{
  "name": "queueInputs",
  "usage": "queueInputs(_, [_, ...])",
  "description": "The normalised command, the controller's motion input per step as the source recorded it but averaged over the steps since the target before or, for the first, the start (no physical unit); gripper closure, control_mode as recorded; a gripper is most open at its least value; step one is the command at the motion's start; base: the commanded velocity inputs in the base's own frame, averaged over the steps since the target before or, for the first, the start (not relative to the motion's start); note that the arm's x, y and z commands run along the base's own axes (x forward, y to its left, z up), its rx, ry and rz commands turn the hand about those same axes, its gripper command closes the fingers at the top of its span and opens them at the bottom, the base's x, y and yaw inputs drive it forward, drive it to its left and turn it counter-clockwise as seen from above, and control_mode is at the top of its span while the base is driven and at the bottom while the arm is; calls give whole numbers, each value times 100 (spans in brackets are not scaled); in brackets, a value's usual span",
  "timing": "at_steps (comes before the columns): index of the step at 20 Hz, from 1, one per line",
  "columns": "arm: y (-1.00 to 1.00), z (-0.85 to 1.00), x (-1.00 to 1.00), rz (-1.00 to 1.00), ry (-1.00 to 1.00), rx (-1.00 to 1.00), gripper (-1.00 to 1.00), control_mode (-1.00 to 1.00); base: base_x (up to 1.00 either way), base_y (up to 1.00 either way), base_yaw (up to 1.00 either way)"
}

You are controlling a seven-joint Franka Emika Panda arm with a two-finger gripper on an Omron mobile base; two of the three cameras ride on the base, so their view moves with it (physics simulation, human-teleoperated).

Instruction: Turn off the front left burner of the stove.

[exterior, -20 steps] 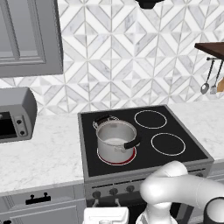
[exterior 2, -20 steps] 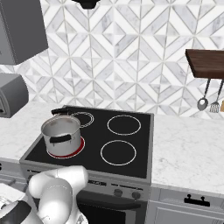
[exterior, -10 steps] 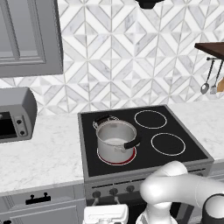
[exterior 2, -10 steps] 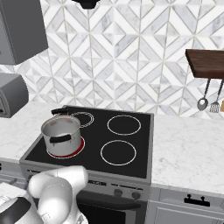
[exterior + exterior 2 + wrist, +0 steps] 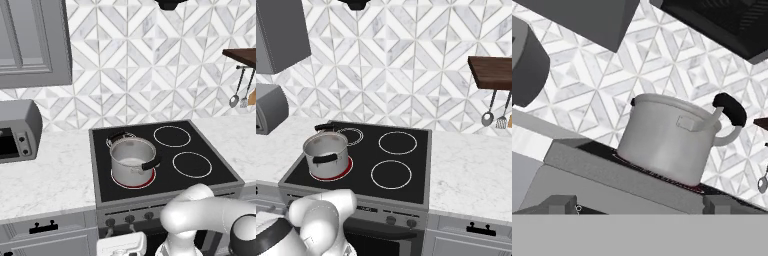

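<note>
The stove (image 5: 200, 182) is a black glass cooktop with a grey front panel and a row of dark knobs (image 5: 129, 218). Its front left burner (image 5: 134, 186) glows red under a steel pot (image 5: 132, 159) with black handles. From the right base view, the same red ring (image 5: 331, 176) shows beneath the pot (image 5: 326, 149). My white hand (image 5: 120, 244) hangs low in front of the panel, below the left knobs. In the hand view my gripper (image 5: 637, 207) is open, its fingertips (image 5: 559, 205) wide apart and empty, looking up at the pot (image 5: 672, 137) over the stove's front edge.
A grey toaster oven (image 5: 15, 131) stands on the marble counter left of the stove. Two white ring burners (image 5: 191, 164) lie on the right half of the glass. Utensils (image 5: 487, 118) hang under a wooden shelf (image 5: 491, 72) at the right. Drawers with dark handles (image 5: 42, 227) flank the oven front.
The arm's lower links have shifted slightly at the bottom of the base views. Pot, stove and red glow look the same.
</note>
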Motion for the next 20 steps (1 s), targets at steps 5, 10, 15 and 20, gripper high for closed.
queueInputs(5, [-8,0,0,3,5,-12,-100,-100,0,0,0])
queueInputs(10, [-16,0,0,2,2,-9,-100,-100,0,0,0])
queueInputs(15, [-5,0,5,3,0,-3,-100,-100,0,0,0])
queueInputs(20, [0,0,16,3,0,0,-100,-100,0,0,0])
